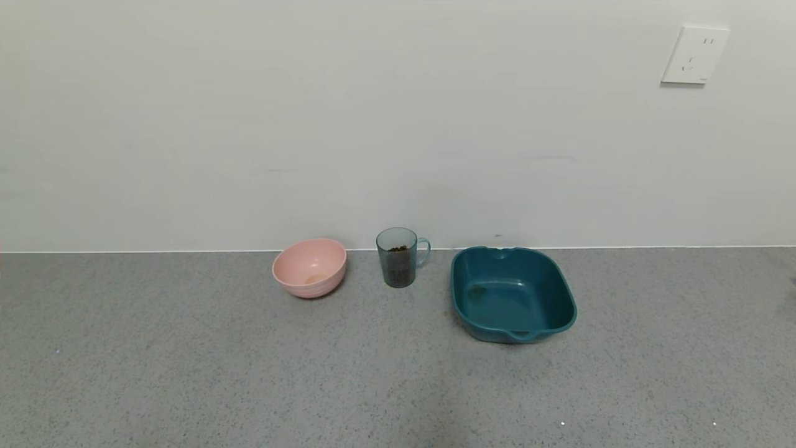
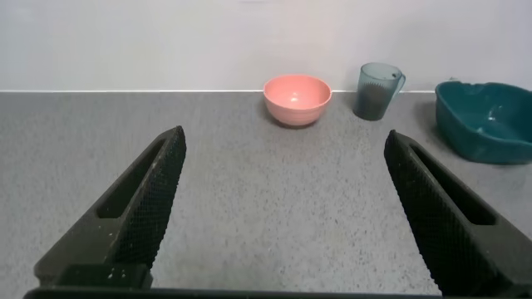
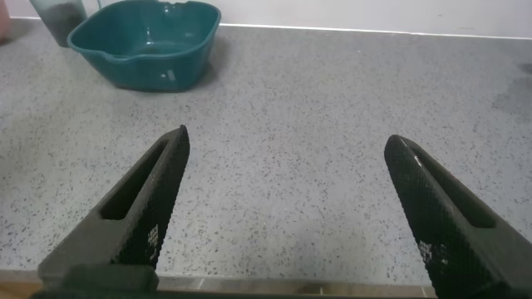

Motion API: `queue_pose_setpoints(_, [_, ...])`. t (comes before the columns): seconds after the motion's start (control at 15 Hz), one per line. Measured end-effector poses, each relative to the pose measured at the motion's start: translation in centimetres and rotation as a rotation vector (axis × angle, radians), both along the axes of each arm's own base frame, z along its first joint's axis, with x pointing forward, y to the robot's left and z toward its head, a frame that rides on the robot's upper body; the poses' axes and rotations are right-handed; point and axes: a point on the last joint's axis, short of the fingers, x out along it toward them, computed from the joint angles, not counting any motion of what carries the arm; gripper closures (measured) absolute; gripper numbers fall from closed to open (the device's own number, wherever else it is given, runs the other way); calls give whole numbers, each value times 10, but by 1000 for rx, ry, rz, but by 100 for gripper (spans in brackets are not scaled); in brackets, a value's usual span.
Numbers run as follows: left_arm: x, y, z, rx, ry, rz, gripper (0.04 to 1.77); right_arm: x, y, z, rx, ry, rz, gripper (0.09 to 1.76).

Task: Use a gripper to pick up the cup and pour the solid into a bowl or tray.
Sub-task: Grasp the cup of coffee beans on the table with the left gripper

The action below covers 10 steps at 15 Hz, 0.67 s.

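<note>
The blue-grey ribbed cup (image 1: 398,256) stands upright near the back wall, handle toward the tray, with dark brown pellets (image 1: 398,249) inside. The dark teal tray (image 1: 511,294) sits just to its right with nothing but a faint smudge in it. Neither arm shows in the head view. My left gripper (image 2: 284,141) is open and empty, well in front of the cup (image 2: 376,90) and the tray (image 2: 490,120). My right gripper (image 3: 287,139) is open and empty, in front of the tray (image 3: 145,50); the cup (image 3: 60,12) shows at that view's edge.
A round pink bowl (image 1: 310,267) stands left of the cup; it also shows in the left wrist view (image 2: 297,98). The grey speckled counter (image 1: 249,373) meets a white wall at the back. A wall socket (image 1: 694,55) is high on the right.
</note>
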Motion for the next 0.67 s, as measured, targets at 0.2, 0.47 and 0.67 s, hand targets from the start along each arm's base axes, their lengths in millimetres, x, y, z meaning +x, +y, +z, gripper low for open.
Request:
queue_pose_setpoints(0.2, [29, -1, 32, 40, 94, -46, 9, 0, 0, 0, 0, 0, -1, 14])
queue_pose_setpoints(0.47, [90, -12, 52, 87, 279, -207, 9, 0, 0, 0, 0, 0, -1, 14])
queue_pose_setpoints(0.67, [138, -33, 56, 117, 409, -325, 9, 0, 0, 0, 0, 0, -1, 14])
